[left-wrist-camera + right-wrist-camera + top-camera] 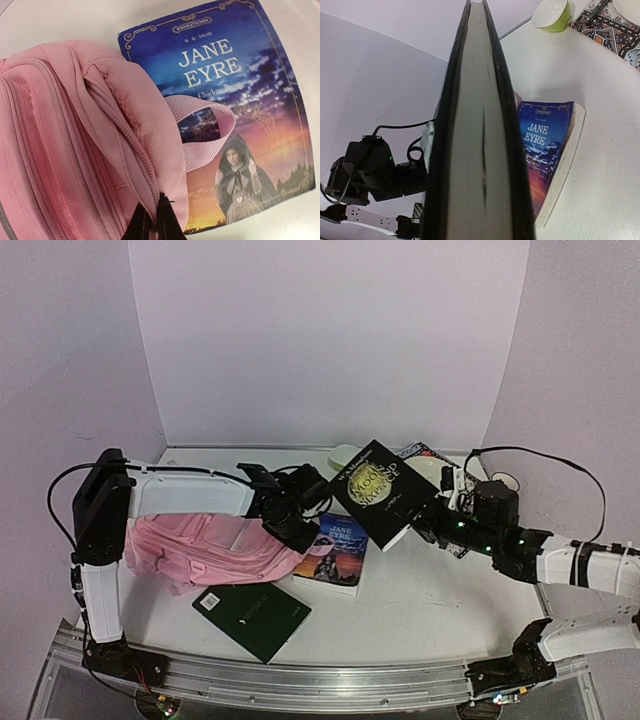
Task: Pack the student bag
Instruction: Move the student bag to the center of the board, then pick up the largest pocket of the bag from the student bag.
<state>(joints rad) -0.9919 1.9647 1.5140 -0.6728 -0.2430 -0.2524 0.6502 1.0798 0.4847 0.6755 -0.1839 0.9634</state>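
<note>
The pink student bag lies flat at the left of the table, and its top edge overlaps the Jane Eyre book. My left gripper is shut on the student bag, with the zip-edge fabric pinched between the black fingertips. The bag's webbing loop rests on the Jane Eyre cover. My right gripper is shut on a black book and holds it tilted above the table. In the right wrist view that black book shows edge-on and hides the fingers.
A dark green book lies near the front edge, left of centre. A pale green bowl and a patterned flat item sit at the back right. The Jane Eyre book lies below the held book.
</note>
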